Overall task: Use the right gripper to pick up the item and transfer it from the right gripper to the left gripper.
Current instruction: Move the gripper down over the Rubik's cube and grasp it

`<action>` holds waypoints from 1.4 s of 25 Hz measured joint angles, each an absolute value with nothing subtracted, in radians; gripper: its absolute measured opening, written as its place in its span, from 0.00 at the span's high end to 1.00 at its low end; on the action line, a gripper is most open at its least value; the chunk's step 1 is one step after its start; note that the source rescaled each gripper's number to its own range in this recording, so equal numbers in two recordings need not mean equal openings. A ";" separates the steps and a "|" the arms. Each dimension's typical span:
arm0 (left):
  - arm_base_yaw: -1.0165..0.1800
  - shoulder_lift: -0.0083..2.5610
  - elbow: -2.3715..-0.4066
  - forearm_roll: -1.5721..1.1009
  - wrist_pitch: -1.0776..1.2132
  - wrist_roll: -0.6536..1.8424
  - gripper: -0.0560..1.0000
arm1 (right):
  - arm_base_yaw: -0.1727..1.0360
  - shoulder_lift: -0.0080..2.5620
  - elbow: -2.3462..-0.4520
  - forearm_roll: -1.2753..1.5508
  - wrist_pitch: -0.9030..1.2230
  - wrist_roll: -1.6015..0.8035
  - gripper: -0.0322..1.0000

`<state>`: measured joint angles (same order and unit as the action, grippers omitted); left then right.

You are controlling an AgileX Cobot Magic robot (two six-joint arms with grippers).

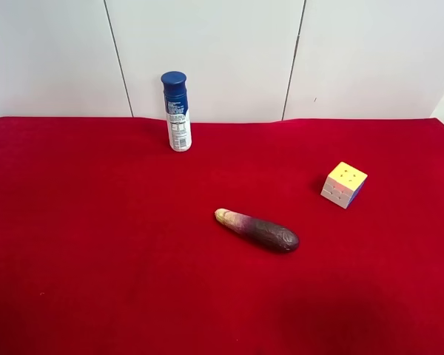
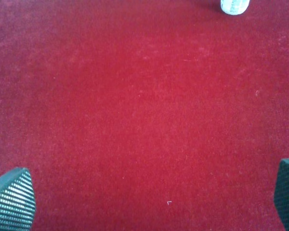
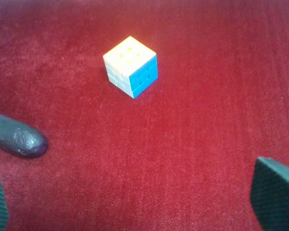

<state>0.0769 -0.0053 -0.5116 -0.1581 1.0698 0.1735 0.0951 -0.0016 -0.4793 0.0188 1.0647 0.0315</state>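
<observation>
Right pincer (image 3: 135, 199) is hanging spread, empty, short of cube (image 3: 130, 66); its corner-on faces are probably risking a slipping grip. Left pincer (image 2: 149, 197) is hovering spread too.

Nothing here can be read. The blue-capped white can (image 1: 177, 111) has a label (image 1: 178, 127) with fine lines of print and what may be a barcode, all too small to make out.

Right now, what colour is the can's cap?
Dark blue cap, best in exterior high view.
</observation>
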 joint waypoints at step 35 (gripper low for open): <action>0.077 -0.005 -0.512 -0.158 1.070 0.174 0.00 | 0.095 -0.002 -0.479 0.019 1.065 0.032 0.00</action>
